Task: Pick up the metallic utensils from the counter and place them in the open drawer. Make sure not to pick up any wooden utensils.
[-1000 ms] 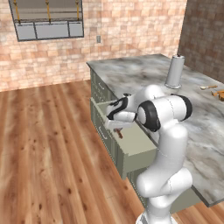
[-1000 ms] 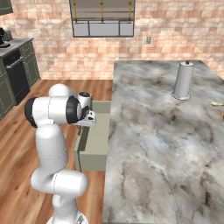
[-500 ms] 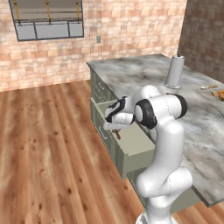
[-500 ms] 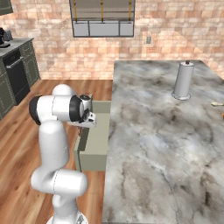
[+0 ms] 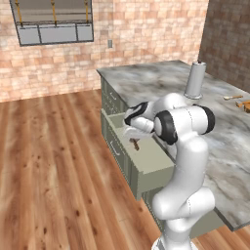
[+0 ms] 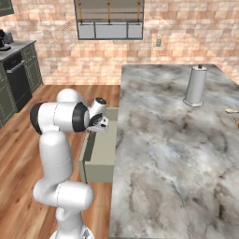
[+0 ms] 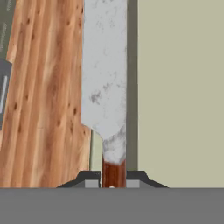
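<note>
My gripper [image 5: 132, 130] hangs over the open drawer [image 5: 155, 157] and is shut on the knife [image 5: 135, 143]. In the hand view the knife's reddish-brown handle [image 7: 113, 172] sits between the two fingertips [image 7: 90, 177], and its silvery blade [image 7: 105, 74] points away, above the drawer's front wall. The drawer's pale interior [image 7: 179, 87] lies to the blade's right and wood floor to its left. The right base view shows the gripper [image 6: 100, 124] above the drawer [image 6: 104, 156], beside the marbled counter [image 6: 172, 140]. Small utensils [image 5: 233, 97] lie far off on the counter's right end.
A tall grey cylinder [image 5: 194, 80] stands on the counter's far side, seen as the cylinder [image 6: 195, 87] from the right. An orange-brown utensil [image 5: 244, 105] lies at the counter's right edge. Sage-green cabinet fronts [image 5: 108, 100] run below the counter, with wood floor [image 5: 53, 161] alongside.
The hand has shifted slightly over the drawer with the knife still held. Nothing else has moved.
</note>
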You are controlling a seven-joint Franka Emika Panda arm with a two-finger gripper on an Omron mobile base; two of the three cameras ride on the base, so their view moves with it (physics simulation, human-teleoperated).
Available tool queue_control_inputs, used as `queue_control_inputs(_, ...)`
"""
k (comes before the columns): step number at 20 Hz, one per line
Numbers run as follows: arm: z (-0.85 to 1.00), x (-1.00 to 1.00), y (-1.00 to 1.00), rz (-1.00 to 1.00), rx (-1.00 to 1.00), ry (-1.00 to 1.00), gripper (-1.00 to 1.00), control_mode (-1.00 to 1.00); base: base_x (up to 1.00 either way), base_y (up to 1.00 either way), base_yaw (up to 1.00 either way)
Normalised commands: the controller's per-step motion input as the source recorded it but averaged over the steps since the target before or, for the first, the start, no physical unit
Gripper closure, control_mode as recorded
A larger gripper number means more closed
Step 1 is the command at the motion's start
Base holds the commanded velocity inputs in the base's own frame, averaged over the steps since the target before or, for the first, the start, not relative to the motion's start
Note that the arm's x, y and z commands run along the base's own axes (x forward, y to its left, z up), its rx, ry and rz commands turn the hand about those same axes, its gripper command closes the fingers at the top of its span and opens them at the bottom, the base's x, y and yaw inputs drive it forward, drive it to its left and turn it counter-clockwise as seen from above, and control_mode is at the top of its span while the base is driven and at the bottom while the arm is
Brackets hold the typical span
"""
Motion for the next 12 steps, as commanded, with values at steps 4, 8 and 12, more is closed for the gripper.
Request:
queue_control_inputs(4,-0.08,0.42,-0.32,0.0,0.01,0.05,1.0,-1.0,0.0,0.0,0.0)
queue_control_inputs(8,-0.37,0.48,-0.15,0.0,0.0,0.08,1.0,-1.0,0.0,0.0,0.0)
queue_control_inputs(12,-0.43,0.33,0.0,0.0,0.0,0.08,1.0,-1.0,0.0,0.0,0.0)
